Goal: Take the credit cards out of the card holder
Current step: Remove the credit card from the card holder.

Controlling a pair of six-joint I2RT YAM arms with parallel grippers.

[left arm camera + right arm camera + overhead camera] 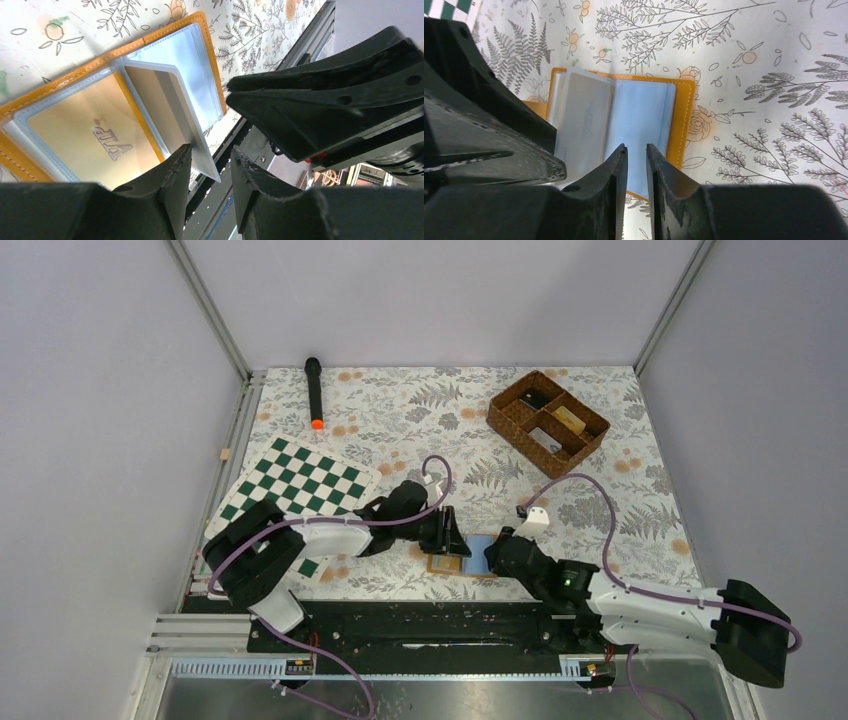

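Nearest: left claw (210,152), right claw (636,147), both slightly spread, empty. Beyond, orange-tan leather folding card holder (447,562) open on desk (420,410), lower centre; beige printed card (85,130), light blue pocket (639,115) inside. Approach step; next needs pinching a card edge.

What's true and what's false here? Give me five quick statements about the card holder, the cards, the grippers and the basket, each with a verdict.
1. The card holder lies open. True.
2. The wicker basket stands at the far left of the table. False: it stands at the far right; the flashlight lies at the far left.
3. The beige card lies loose on the table. False: it sits inside the holder.
4. The beige card shows print. True.
5. The left gripper and right gripper are both far from the holder. False: both are right at it, jaws slightly apart.
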